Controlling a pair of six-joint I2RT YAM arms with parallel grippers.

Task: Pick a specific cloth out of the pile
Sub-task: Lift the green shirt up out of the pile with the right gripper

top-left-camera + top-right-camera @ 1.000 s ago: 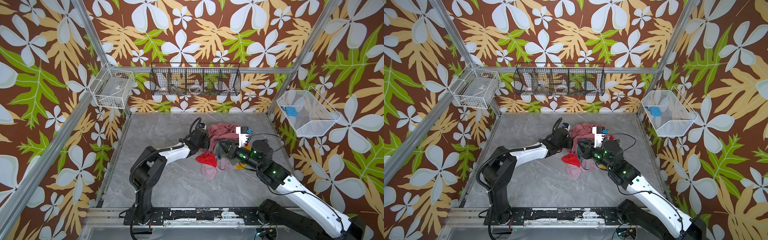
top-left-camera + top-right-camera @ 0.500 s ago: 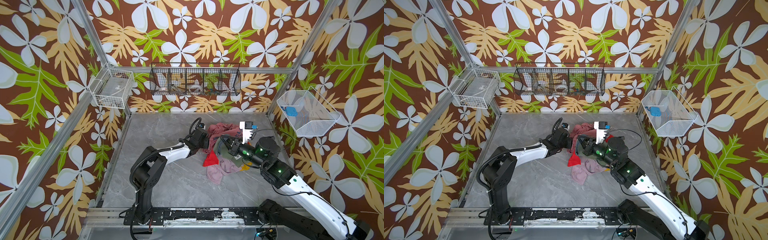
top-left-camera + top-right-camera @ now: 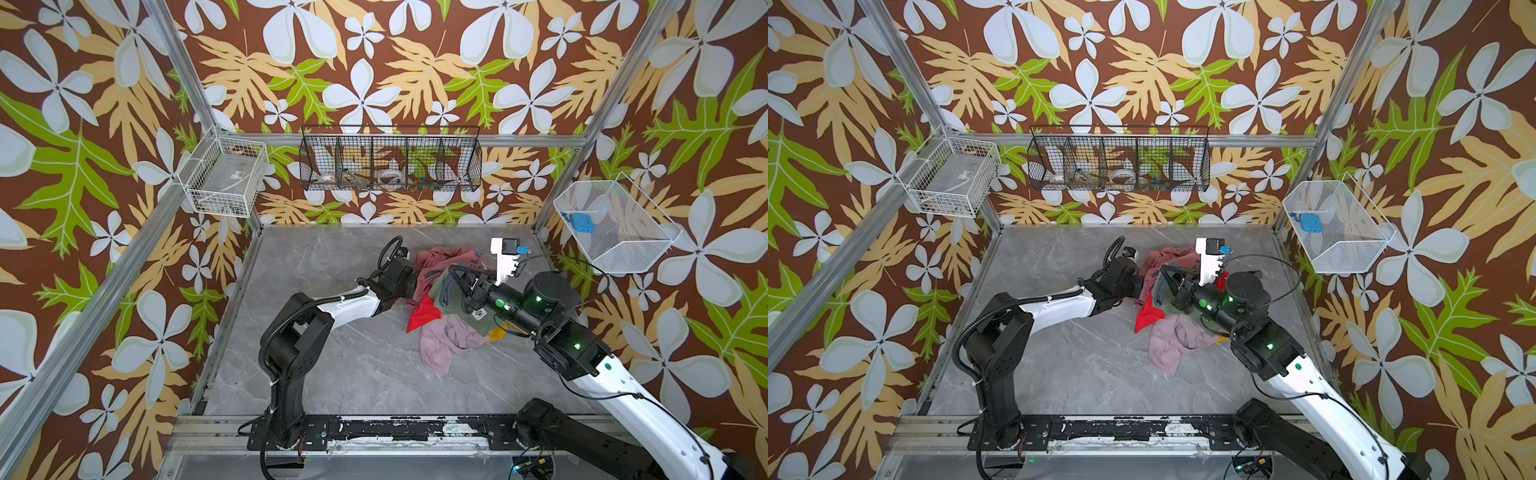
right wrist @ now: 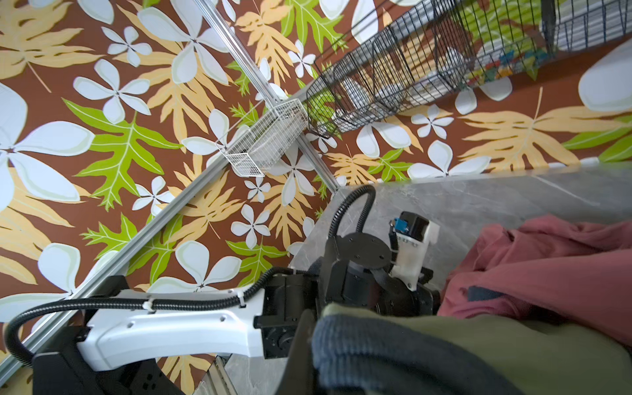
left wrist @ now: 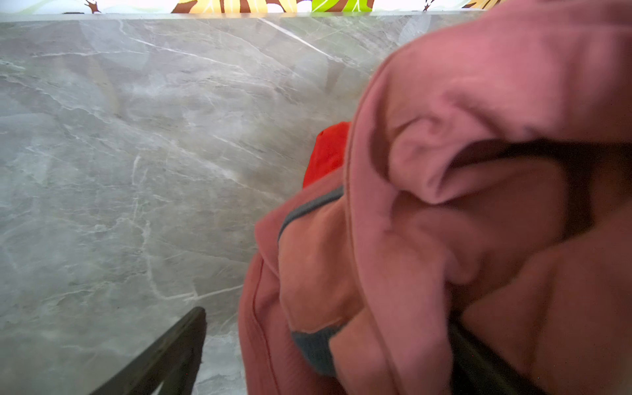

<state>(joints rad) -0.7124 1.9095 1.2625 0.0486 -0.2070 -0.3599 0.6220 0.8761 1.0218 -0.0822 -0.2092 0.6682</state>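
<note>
While the left claw (image 3: 409, 285) gapes, the cloth (image 3: 455, 309) hangs from the clenched right claw (image 3: 452, 274).

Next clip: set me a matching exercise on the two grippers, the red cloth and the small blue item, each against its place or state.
Column one
1 left gripper
2 right gripper
3 bright red cloth
4 small blue item

Column two
A in the white mesh wall basket
B shut on the neck trim of the sage-green shirt
C open against the dusty-pink garment
D on the side of the pile toward the left arm

Pairs: 1-C, 2-B, 3-D, 4-A
</note>
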